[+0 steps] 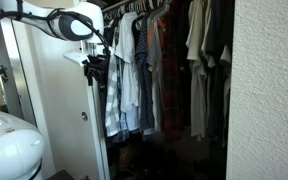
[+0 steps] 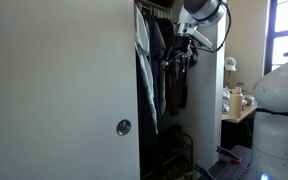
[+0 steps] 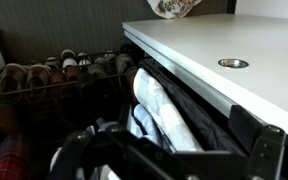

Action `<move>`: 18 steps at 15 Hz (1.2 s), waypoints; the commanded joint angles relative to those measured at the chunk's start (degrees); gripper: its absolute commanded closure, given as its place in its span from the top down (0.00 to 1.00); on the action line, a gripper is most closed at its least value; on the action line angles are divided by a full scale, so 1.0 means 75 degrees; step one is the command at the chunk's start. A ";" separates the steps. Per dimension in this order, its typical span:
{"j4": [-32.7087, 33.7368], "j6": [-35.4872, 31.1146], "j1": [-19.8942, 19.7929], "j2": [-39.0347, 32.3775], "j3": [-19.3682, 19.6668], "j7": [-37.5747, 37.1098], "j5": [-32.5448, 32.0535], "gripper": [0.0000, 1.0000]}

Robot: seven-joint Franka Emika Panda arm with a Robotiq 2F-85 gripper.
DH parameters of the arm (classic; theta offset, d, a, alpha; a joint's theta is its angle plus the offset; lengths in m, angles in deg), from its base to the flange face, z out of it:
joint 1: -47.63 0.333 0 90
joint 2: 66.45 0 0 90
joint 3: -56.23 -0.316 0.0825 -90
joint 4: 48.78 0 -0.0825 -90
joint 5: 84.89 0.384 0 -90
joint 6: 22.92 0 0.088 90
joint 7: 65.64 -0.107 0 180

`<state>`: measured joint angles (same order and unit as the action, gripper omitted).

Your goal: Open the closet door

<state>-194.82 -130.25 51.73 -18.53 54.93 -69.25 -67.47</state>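
Note:
The closet door (image 2: 54, 80) is a tall plain white panel with a small round silvery pull (image 2: 123, 127). It also shows in an exterior view (image 1: 69, 120) and in the wrist view (image 3: 224, 40), where its pull (image 3: 233, 63) is visible. The closet stands open beside it, with hanging clothes showing. My gripper (image 1: 96, 66) is high up at the door's free edge, among the nearest clothes (image 2: 179, 50). In the wrist view its fingers (image 3: 169, 160) are spread wide and open. One finger lies over the door's edge; the other is in front of the clothes.
Hanging shirts and jackets (image 1: 154, 70) fill the closet, with a blue-and-white shirt (image 3: 159, 110) right by the gripper. Shoes on a wire rack (image 3: 64, 66) sit at the closet floor. A rough textured wall (image 1: 269, 90) bounds the far side. The robot's white base (image 2: 279, 120) stands nearby.

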 commanded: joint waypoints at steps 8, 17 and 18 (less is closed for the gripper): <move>0.0134 0.1394 -0.0574 0.1678 0.0315 0.0129 -0.0937 1.00; 0.0052 0.1307 -0.0634 0.1737 0.0348 0.0070 -0.0992 1.00; 0.0048 0.1306 -0.0653 0.1737 0.0350 0.0067 -0.1010 1.00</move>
<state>-194.67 -120.68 47.33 -5.38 57.80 -69.09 -75.35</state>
